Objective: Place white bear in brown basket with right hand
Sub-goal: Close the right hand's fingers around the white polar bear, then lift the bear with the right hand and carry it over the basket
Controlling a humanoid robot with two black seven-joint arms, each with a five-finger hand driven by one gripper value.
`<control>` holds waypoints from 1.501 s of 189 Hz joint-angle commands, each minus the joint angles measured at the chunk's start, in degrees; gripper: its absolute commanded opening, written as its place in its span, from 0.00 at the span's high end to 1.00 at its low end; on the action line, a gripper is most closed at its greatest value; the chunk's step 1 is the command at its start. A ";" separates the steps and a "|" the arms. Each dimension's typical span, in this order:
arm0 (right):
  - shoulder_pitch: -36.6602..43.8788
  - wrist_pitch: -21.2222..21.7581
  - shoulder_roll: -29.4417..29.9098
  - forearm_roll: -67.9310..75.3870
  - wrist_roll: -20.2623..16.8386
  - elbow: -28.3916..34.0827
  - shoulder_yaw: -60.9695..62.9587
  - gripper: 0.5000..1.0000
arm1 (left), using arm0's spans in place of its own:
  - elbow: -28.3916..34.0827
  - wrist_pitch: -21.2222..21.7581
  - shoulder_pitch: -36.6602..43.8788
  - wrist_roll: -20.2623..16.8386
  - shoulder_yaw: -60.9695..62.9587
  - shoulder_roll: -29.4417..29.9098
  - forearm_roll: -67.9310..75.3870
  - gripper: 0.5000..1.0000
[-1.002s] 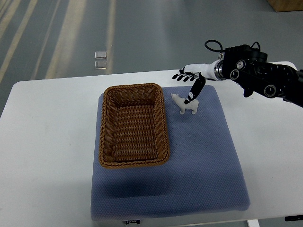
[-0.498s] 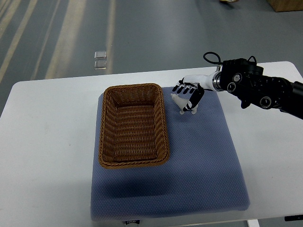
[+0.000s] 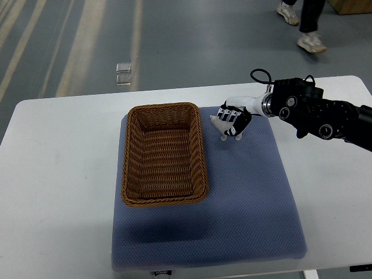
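1. Basket (image 3: pixel 164 154): brown wicker, rectangular, empty; it sits on the left part of a blue mat (image 3: pixel 250 203) that covers a white table (image 3: pixel 58 174). This is the landmark for all positions below.
2. Bear (image 3: pixel 224 124): small white figure standing on the mat just right of the basket's far right corner, close to the rim but not touching it. Its long axis runs roughly left to right, head toward the basket.
3. Right hand (image 3: pixel 234 116): enters from the right, directly over the bear. The fingers (image 3: pixel 228 114) are curled down around the body and appear to hold it, though a firm grip is not certain.
4. Coming move, as judged: lift, then carry left over the rim.
5. Left hand: out of sight.
6. A person's legs (image 3: pixel 302 20) are on the floor far beyond the basket.
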 commanded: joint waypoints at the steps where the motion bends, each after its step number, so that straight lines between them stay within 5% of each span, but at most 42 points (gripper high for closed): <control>1: -0.32 -0.59 0.00 -1.81 0.52 0.00 0.03 0.96 | 0.00 0.00 0.00 0.00 0.00 0.00 0.00 0.00; 59: 4.43 0.29 -1.76 -1.37 0.60 2.46 0.12 1.00 | -0.09 -0.09 0.00 0.00 0.00 0.00 0.00 0.00; 159: 22.18 9.25 -15.56 6.01 0.52 16.61 0.38 1.00 | -0.44 -0.09 0.00 0.00 0.09 0.00 0.00 0.00; 233: 22.53 3.63 -1.94 6.54 0.52 15.65 -2.17 1.00 | -0.44 -0.09 0.00 0.00 0.09 0.00 0.00 0.00; 283: 18.67 1.34 10.02 6.45 0.52 9.32 -5.42 1.00 | -0.35 -0.09 -0.09 0.00 0.00 0.00 0.00 0.00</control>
